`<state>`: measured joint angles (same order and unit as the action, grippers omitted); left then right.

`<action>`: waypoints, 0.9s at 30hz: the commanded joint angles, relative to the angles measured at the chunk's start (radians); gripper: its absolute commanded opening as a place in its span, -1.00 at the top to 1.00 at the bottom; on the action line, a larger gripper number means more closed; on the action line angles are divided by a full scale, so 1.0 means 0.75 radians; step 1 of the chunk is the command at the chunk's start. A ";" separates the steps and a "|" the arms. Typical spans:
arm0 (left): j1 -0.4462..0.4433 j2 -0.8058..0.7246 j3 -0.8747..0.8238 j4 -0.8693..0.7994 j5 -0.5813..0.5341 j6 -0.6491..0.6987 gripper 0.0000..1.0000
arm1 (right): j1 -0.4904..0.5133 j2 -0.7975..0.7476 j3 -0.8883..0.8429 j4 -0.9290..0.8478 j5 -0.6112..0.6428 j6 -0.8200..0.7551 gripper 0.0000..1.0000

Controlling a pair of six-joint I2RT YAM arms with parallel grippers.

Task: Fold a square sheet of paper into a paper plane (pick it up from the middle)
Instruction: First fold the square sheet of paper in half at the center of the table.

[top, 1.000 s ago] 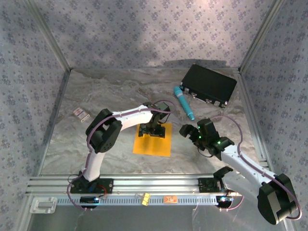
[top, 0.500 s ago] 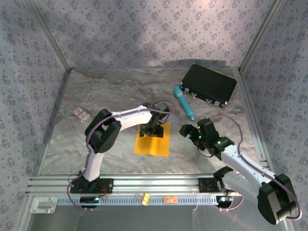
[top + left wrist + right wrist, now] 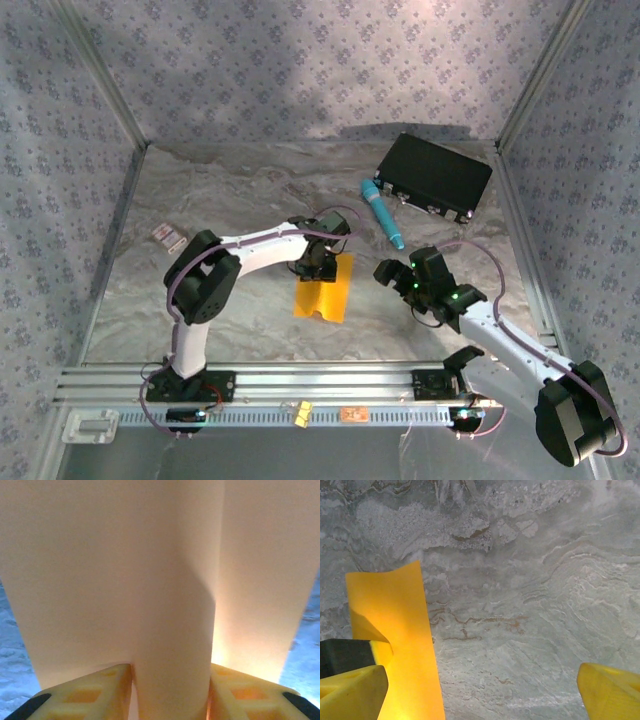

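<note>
The square sheet of paper (image 3: 326, 290) is bright orange-yellow. It is buckled into a narrow fold and its sides still rest on the marble table (image 3: 240, 300). My left gripper (image 3: 318, 268) is shut on the sheet's middle. In the left wrist view a rounded ridge of the paper (image 3: 150, 580) bulges up between the yellow fingers (image 3: 90, 695), and my left gripper (image 3: 170, 695) pinches it from both sides. My right gripper (image 3: 392, 272) hovers open just right of the sheet. In the right wrist view the paper (image 3: 395, 645) lies left of its wide-apart fingertips (image 3: 610, 690). The paper plane is out of view.
A teal pen-like cylinder (image 3: 383, 214) lies behind the right gripper, and a black case (image 3: 435, 177) sits at the back right. A small white-and-red card (image 3: 169, 236) rests at the left. An aluminium rail (image 3: 300, 380) runs along the near edge. Patterned walls enclose the table.
The left jaws have closed on the middle of the flat sheet. It has buckled, narrowed and bulged up in the middle. The right arm has stayed still.
</note>
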<state>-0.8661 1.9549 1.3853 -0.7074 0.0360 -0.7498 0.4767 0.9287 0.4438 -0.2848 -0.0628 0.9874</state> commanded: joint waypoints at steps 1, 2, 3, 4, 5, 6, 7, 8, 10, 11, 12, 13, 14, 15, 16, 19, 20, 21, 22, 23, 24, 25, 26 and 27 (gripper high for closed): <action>0.009 -0.118 -0.044 0.123 0.120 0.015 0.21 | -0.023 -0.020 0.052 -0.076 0.040 -0.046 -0.98; 0.022 -0.142 -0.073 0.178 0.177 0.008 0.21 | -0.035 -0.021 0.053 -0.084 0.037 -0.055 -0.98; 0.039 -0.170 -0.103 0.235 0.243 -0.004 0.21 | -0.049 -0.023 0.055 -0.087 0.028 -0.063 -0.98; 0.055 -0.191 -0.134 0.294 0.304 -0.021 0.21 | -0.062 -0.024 0.059 -0.086 0.016 -0.072 -0.98; 0.076 -0.220 -0.174 0.376 0.388 -0.044 0.21 | -0.077 -0.026 0.059 -0.077 -0.002 -0.082 -0.98; 0.095 -0.241 -0.209 0.443 0.453 -0.069 0.21 | -0.088 -0.028 0.059 -0.066 -0.020 -0.094 -0.97; 0.116 -0.267 -0.245 0.516 0.524 -0.098 0.21 | -0.100 -0.029 0.062 -0.055 -0.036 -0.107 -0.98; 0.134 -0.290 -0.280 0.591 0.586 -0.128 0.21 | -0.109 -0.031 0.064 -0.051 -0.048 -0.119 -0.98; 0.162 -0.328 -0.325 0.686 0.662 -0.162 0.21 | -0.126 -0.038 0.072 -0.046 -0.059 -0.136 -0.98; 0.173 -0.345 -0.348 0.738 0.706 -0.175 0.21 | -0.131 -0.041 0.075 -0.037 -0.061 -0.142 -0.97; 0.186 -0.351 -0.360 0.773 0.741 -0.188 0.21 | -0.134 -0.048 0.077 -0.032 -0.065 -0.144 -0.98; 0.194 -0.352 -0.368 0.786 0.760 -0.196 0.21 | -0.138 -0.055 0.077 -0.027 -0.066 -0.140 -0.98; 0.199 -0.355 -0.375 0.798 0.770 -0.202 0.21 | -0.142 -0.063 0.077 -0.021 -0.063 -0.135 -0.98; 0.207 -0.357 -0.388 0.821 0.780 -0.210 0.21 | -0.143 -0.074 0.077 -0.019 -0.061 -0.130 -0.98; 0.211 -0.355 -0.400 0.847 0.789 -0.219 0.20 | -0.147 -0.083 0.075 -0.009 -0.060 -0.131 -0.98; 0.225 -0.328 -0.410 0.882 0.816 -0.230 0.21 | -0.158 -0.114 0.068 0.033 -0.052 -0.134 -0.98; 0.227 -0.315 -0.407 0.881 0.829 -0.219 0.21 | -0.159 -0.124 0.066 0.045 -0.038 -0.130 -0.97; 0.228 -0.303 -0.405 0.874 0.833 -0.208 0.20 | -0.162 -0.131 0.065 0.054 -0.017 -0.110 -0.97; 0.231 -0.293 -0.407 0.879 0.838 -0.203 0.20 | -0.164 -0.135 0.062 0.054 0.002 -0.093 -0.96; 0.235 -0.281 -0.416 0.893 0.848 -0.203 0.21 | -0.165 -0.136 0.061 0.054 0.015 -0.083 -0.96; 0.237 -0.270 -0.429 0.911 0.853 -0.208 0.21 | -0.169 -0.138 0.061 0.063 0.008 -0.093 -0.96; 0.236 -0.260 -0.443 0.936 0.854 -0.219 0.21 | -0.171 -0.139 0.061 0.066 -0.001 -0.104 -0.96; 0.236 -0.248 -0.459 0.976 0.861 -0.239 0.21 | -0.172 -0.140 0.062 0.064 -0.009 -0.109 -0.96; 0.236 -0.236 -0.479 1.023 0.873 -0.260 0.21 | -0.171 -0.140 0.062 0.064 -0.018 -0.111 -0.96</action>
<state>-0.6941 1.7416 1.0634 -0.0315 0.6422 -0.9134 0.3542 0.8364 0.4702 -0.2516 -0.0826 0.9077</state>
